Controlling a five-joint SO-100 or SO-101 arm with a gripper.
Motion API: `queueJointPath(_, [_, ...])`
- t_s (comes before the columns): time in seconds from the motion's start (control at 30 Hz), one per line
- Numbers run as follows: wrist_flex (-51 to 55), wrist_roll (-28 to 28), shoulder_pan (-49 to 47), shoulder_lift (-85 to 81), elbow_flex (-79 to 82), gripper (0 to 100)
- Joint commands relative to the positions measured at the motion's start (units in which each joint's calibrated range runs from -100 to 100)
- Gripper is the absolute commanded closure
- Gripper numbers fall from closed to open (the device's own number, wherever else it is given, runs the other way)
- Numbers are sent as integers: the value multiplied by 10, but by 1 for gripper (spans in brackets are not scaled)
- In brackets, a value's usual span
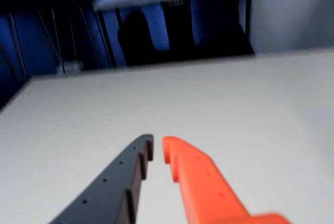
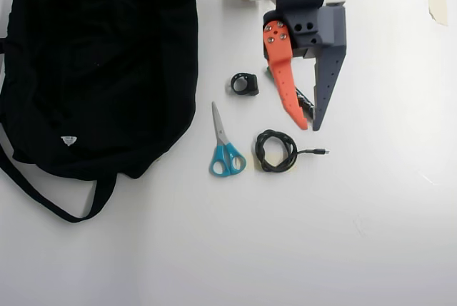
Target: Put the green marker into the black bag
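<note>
Gripper (image 2: 308, 127) nearly closed, empty, tips toward 6 o'clock, green marker (image 2: 270, 72) mostly hidden beneath, axis unclear, black bag (image 2: 100, 56) at 9 o'clock.

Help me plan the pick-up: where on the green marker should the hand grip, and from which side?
Mid-barrel, straight down from above. The green marker lies flat on the table, slanting under the hand, mostly hidden by its orange finger. The barrel is long, so the hand should probably close across it.
</note>
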Motion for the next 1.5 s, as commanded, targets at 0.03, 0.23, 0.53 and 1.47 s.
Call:
queueJointPath(0.03, [-115,4,22,55,-18,98])
queueJointPath(0.23, [-155,4,37,97,-18,98])
queueJointPath(0.53, [-149,3,44,86,10,98])
queueJointPath(1.47, [440,3,-16,-58,30,98])
